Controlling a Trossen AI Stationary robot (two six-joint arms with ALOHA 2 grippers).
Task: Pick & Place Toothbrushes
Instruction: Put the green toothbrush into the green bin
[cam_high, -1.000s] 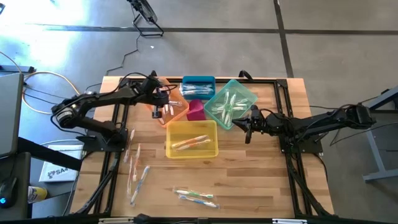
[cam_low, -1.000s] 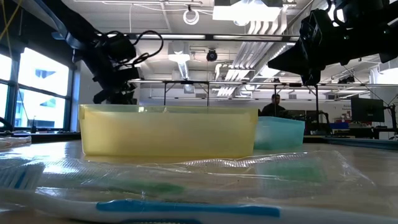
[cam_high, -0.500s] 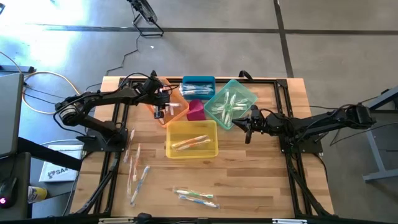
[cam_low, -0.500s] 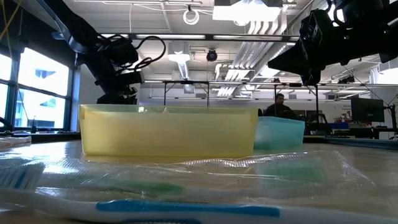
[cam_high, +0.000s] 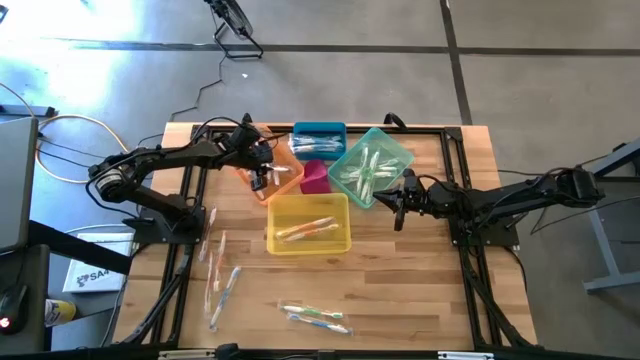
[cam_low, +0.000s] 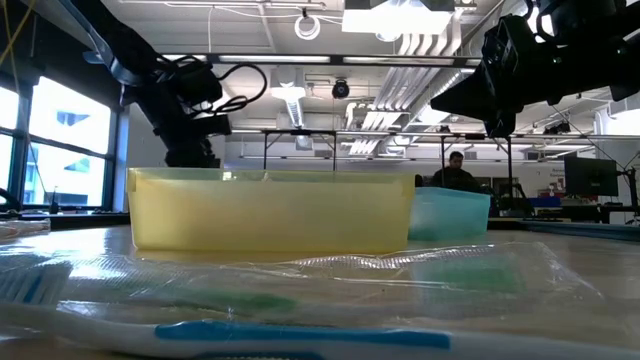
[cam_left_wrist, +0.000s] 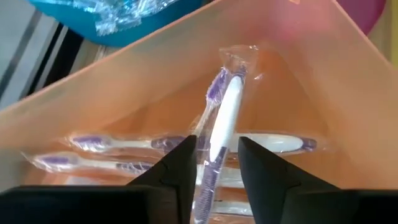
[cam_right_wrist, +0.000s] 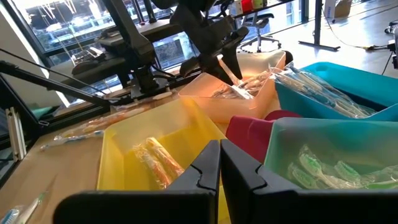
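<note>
My left gripper (cam_left_wrist: 216, 146) points slantwise down into the orange bin (cam_high: 283, 175) and is open. A purple-and-white toothbrush (cam_left_wrist: 222, 118) in a clear wrapper stands tilted between its fingers, its far end against the bin's wall. Other purple toothbrushes (cam_left_wrist: 118, 144) lie on the bin's floor. My right gripper (cam_right_wrist: 219, 149) is shut and holds nothing; it hovers beside the teal bin (cam_high: 370, 165). Loose wrapped toothbrushes lie on the table at the left (cam_high: 220, 275) and near the front edge (cam_high: 315, 318). My left gripper has one finger (cam_left_wrist: 186, 155) on either side of the wrapped toothbrush's handle (cam_left_wrist: 214, 149). The fingers come slanting down from the table's left. Whether they touch the wrapper I cannot tell. The toothbrush leans with its head end up against the orange wall (cam_left_wrist: 239, 56).
Several bins stand close together at the table's middle: blue (cam_high: 318, 140) with toothbrushes, teal with green ones, yellow (cam_high: 308, 222) with orange ones, and a small magenta one (cam_high: 315, 177). Loose wrapped toothbrushes lie on the wood between the yellow bin and the front edge.
My left gripper has opened and rolled about its own pointing line while staying over the orange bin. The purple toothbrush now stands loose between its fingers inside the bin.
</note>
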